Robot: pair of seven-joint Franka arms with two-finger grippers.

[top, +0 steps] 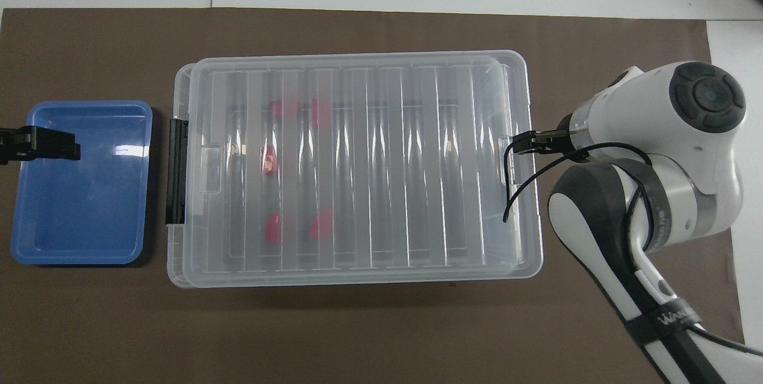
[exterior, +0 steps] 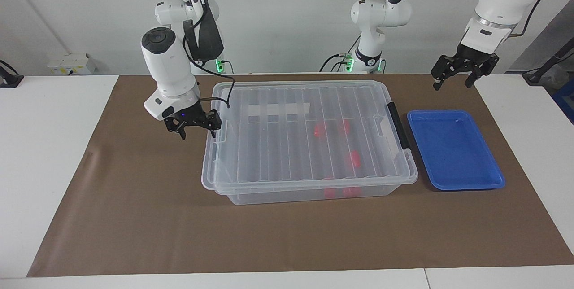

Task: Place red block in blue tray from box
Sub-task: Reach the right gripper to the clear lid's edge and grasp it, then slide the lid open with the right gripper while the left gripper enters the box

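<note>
Barely started: lid (exterior: 309, 123) on the clear box (exterior: 309, 192), blue tray (exterior: 455, 181) beside it empty, toward the left arm's end. Five red blocks (top: 269, 161) counted inside, one box, one tray. Right gripper (exterior: 193, 124) open at the lid's edge, left gripper (exterior: 464, 72) open, waiting above the tray.

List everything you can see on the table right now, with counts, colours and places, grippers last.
box: one, clear, mid-table on the brown mat, lid on, black clip at the end facing the tray.
red blocks: about five, red, inside the closed box, in the half toward the tray.
tray: one, blue, empty, beside the box toward the left arm's end.
mat: one, brown, covering the white table.
right gripper: black, open, at the lid's edge at the box end away from the tray.
left gripper: black, open, raised near the tray; that arm waits.
</note>
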